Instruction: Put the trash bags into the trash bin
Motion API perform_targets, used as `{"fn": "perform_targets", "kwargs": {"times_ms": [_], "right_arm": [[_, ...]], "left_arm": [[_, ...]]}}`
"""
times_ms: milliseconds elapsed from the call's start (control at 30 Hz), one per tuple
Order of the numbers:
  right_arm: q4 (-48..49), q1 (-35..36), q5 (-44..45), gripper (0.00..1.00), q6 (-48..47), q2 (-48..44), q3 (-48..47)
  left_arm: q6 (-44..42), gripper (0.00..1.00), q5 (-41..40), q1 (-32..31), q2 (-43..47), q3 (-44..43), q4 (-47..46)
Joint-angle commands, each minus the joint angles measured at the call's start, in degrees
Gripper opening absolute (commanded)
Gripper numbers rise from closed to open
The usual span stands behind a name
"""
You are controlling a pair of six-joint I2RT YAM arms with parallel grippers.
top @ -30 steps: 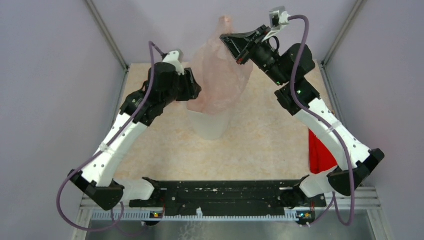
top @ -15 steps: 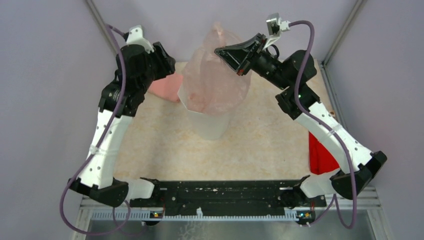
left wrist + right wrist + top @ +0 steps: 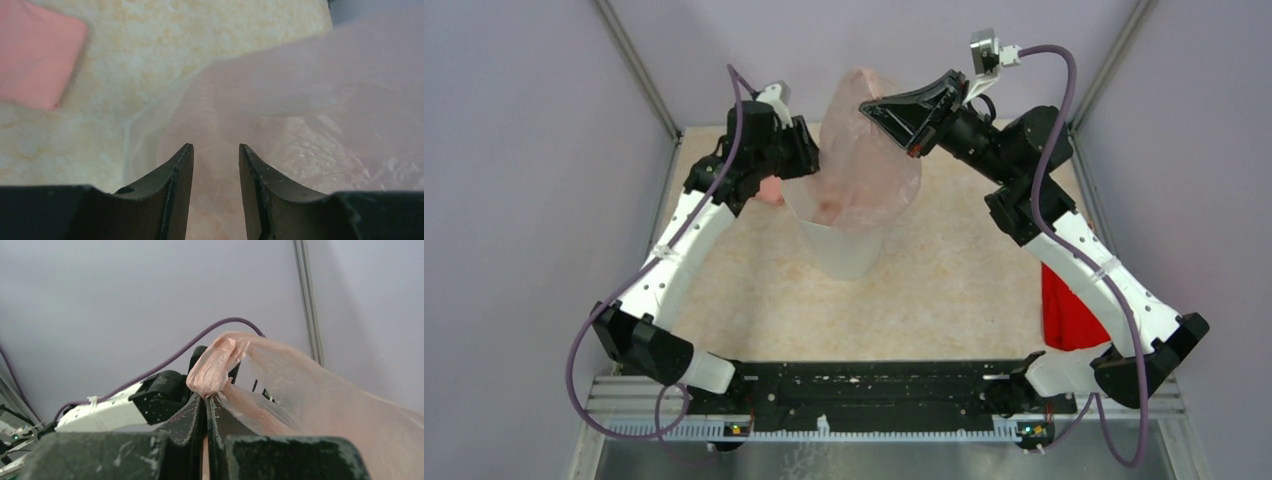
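Observation:
The trash bag (image 3: 864, 165) is thin pale pink film. It hangs from my right gripper (image 3: 876, 106), which is shut on its bunched top (image 3: 216, 367) high above the table. Its lower part sits inside the mouth of the white trash bin (image 3: 839, 250). My left gripper (image 3: 800, 160) is at the bin's left rim, jaws open. In the left wrist view the left gripper (image 3: 215, 149) points down at the film (image 3: 310, 105) inside the bin's pale wall (image 3: 131, 131), with nothing pinched between its fingers (image 3: 181, 170).
A folded salmon-pink cloth (image 3: 35, 57) lies on the table left of the bin, mostly hidden by the left arm in the top view. A flat red packet (image 3: 1064, 305) lies at the right edge under the right arm. Grey walls enclose the table.
My left arm swung out to the far left and came back to the bin's left rim. The right gripper shifted slightly toward the front of the table with the bag, whose lower part now sits in the bin.

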State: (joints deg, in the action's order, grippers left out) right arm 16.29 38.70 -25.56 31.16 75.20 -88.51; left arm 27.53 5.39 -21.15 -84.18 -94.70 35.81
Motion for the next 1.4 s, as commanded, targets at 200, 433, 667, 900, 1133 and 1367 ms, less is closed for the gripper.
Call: {"fn": "perform_targets", "kwargs": {"times_ms": [200, 433, 667, 900, 1133, 1367], "right_arm": [[0.4, -0.3, -1.1, 0.00, -0.4, 1.8, -3.2], [0.0, -0.3, -0.9, 0.00, -2.9, 8.9, -8.6], [4.5, -0.3, 0.9, 0.00, -3.6, 14.5, -11.1], [11.4, -0.2, 2.4, 0.00, 1.4, 17.8, -10.9], [16.6, 0.5, 1.5, 0.00, 4.7, 23.7, -14.8], [14.2, 2.7, 2.7, 0.00, 3.6, 21.9, -10.6]], "left_arm": [[3.1, 0.38, -4.6, -8.3, 7.0, 13.1, -4.8], [0.0, 0.52, -12.2, -8.3, 10.1, 5.9, -0.8], [-0.9, 0.55, -14.5, -8.3, 15.5, 3.6, 3.0], [-1.9, 0.56, -13.1, -8.3, 19.0, 0.5, 5.4], [-3.4, 0.62, -11.7, -8.3, 20.3, -3.8, 6.4], [-5.7, 0.63, -9.6, -8.3, 19.1, -7.5, 4.6]]}}
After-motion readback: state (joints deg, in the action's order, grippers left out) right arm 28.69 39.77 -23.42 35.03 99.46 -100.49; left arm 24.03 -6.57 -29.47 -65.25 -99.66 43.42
